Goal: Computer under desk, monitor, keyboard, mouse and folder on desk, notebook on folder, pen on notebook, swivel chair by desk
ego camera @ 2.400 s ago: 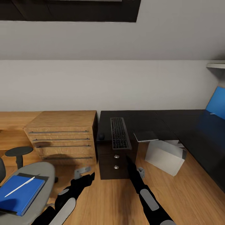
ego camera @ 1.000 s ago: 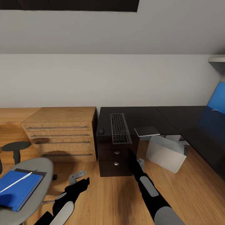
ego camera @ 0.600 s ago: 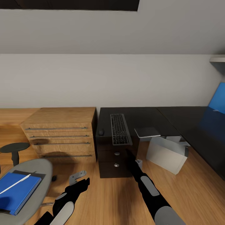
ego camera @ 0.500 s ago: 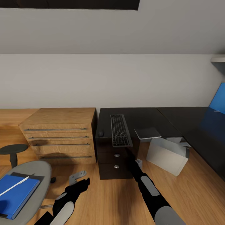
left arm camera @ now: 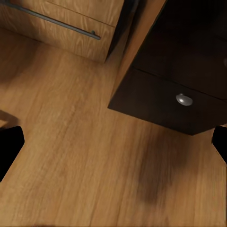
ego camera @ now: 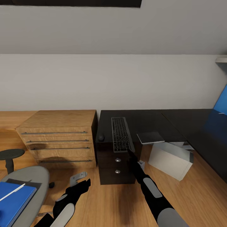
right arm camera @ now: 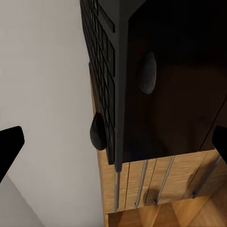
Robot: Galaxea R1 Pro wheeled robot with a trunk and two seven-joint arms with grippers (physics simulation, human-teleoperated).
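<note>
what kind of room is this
Likely a home office corner: a black desk with a keyboard on it, a computer tower on the floor beside it, and a swivel chair.

No legible text anywhere (the keyboard [ego camera: 121, 134] keys look blank).

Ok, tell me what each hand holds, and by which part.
Nothing. The left hand hangs open over the floor; the right hand is open at the near end of the keyboard, not closed on it.

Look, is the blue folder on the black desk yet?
No, the folder lies on the swivel chair seat with the pen on it.
</note>
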